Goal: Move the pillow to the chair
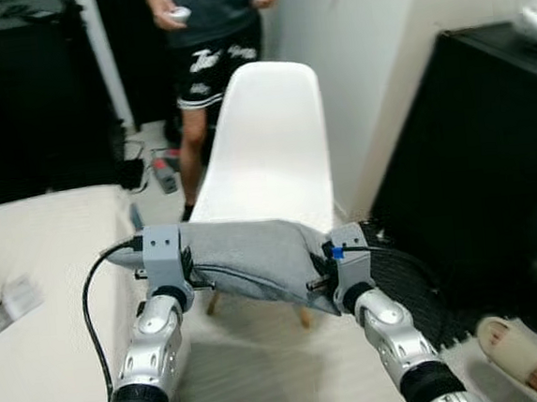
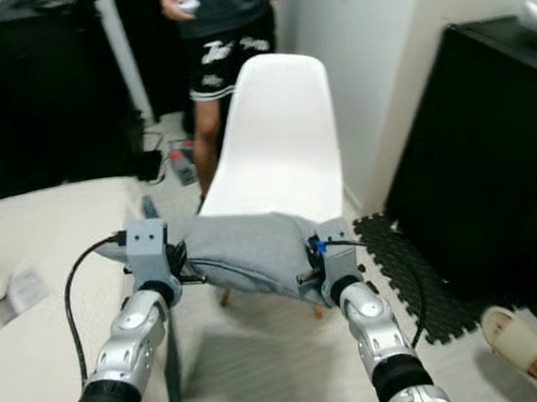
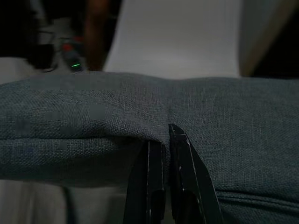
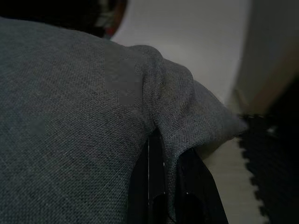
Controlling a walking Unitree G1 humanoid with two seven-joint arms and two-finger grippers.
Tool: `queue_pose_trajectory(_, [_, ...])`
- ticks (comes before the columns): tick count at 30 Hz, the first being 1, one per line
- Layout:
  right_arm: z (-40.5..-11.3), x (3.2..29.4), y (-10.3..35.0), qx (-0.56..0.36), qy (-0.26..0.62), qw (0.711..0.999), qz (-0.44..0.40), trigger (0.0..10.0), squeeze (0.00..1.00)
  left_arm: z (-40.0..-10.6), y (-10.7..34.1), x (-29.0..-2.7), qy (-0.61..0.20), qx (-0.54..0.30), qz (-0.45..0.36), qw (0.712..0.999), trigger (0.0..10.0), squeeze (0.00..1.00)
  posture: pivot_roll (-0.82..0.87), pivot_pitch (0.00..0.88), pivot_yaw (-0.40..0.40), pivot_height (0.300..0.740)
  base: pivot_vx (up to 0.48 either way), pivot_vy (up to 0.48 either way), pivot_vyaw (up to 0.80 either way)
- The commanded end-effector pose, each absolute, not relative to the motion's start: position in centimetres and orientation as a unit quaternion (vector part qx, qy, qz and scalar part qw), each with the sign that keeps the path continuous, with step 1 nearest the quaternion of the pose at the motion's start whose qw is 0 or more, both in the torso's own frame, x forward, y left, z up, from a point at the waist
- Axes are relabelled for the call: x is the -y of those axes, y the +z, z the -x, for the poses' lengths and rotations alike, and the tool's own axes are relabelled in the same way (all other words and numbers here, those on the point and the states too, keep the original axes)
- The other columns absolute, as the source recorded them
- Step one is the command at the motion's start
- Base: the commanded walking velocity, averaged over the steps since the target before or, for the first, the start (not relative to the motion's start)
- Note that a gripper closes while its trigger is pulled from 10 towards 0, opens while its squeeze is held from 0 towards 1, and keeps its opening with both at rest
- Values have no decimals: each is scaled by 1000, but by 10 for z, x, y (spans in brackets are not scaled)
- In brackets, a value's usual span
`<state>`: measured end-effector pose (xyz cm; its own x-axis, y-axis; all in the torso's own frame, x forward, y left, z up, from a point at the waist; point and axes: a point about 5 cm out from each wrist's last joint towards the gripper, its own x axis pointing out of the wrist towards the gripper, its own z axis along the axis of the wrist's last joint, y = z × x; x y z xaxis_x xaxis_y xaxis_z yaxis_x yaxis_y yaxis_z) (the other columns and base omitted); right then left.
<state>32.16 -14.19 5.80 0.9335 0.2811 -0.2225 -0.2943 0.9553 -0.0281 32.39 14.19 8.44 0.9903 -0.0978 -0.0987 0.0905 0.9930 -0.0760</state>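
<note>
Head stereo pair looking down, wrist cameras close on pillow

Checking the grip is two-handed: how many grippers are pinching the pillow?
2. The left gripper pinches the grey pillow at its left end, the right gripper at its right end, before the white chair.

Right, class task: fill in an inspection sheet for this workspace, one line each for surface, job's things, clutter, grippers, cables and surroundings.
Surface: pale floor; cream bed on the robot's left.
Job's things: grey fabric pillow held in front of the white plastic chair, not yet on the seat.
Clutter: papers on the bed.
Grippers: left gripper and right gripper each pinch a pillow edge.
Cables: black cable looping from the left wrist.
Surroundings: person standing behind the chair; black cabinet; black foam mat; sandalled foot.
</note>
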Motion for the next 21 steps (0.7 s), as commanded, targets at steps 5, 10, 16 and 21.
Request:
queue_pose_trajectory(5, [-323, 140, 61, -102, 148, 984, 20, 10000, 0, -327, 95, -134, -69, -26, 35, 997, 10000, 0, -63, 79, -7, 740, 0, 0, -800])
queue_pose_trajectory(10, [-323, 140, 61, -103, 149, 983, 20, 10000, 0, -327, 96, -132, -70, -24, 37, 997, 10000, 0, -63, 79, -10, 740, 0, 0, -800])
queue_pose_trajectory(16, [-323, 139, 60, -104, 159, 981, 28, 10000, 0, -326, 96, -131, -71, -24, 41, 996, 10000, 0, -62, 79, -11, 740, 0, 0, -667])
queue_pose_trajectory(21, [-321, 137, 57, -109, 168, 979, 41, 10000, 0, -325, 84, -135, -48, -67, 5, 997, 10000, 0, -50, 75, 7, 740, 0, 0, 0])
